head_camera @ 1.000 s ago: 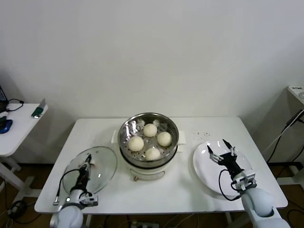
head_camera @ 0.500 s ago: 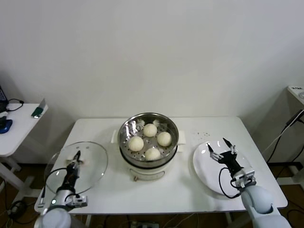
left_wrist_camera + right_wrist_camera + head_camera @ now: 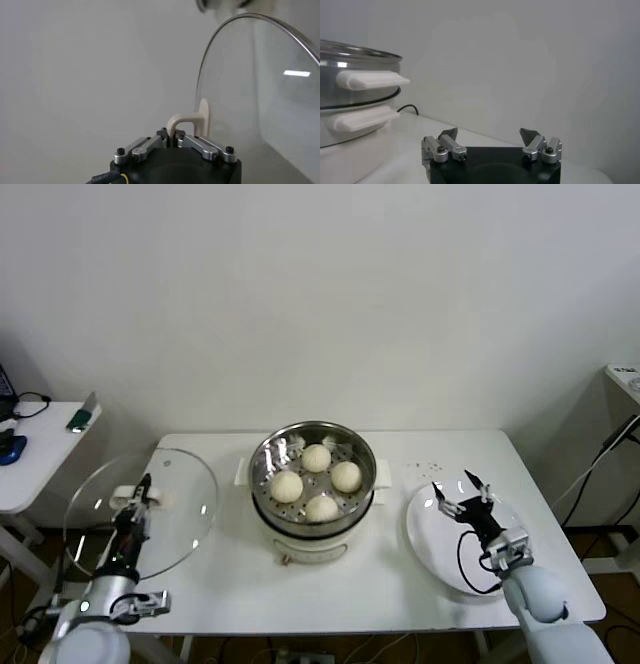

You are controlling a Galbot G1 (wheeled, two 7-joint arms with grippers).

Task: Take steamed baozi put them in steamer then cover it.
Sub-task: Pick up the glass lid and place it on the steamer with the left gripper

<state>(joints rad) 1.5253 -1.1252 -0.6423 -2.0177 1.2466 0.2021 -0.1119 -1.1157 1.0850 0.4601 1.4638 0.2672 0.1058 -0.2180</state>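
White wall behind, white table (image 3: 400, 579) in front: from my remote station I count all four buns (image 3: 315, 482) already seated on the perforated tray of the steamer (image 3: 312, 484) at the table's centre, so I judge the loading step complete. My left gripper (image 3: 132, 506) is clenched on the pale handle of the glass lid (image 3: 140, 514), holding it tilted up in the air off the table's left end, well apart from the pot. My right gripper (image 3: 462, 494) hovers with jaws spread and empty over the bare white plate (image 3: 430, 534); only the covering remains.

Head view high, looking down – wrist views low; all but left wrist share steamer (image 3: 312, 476).
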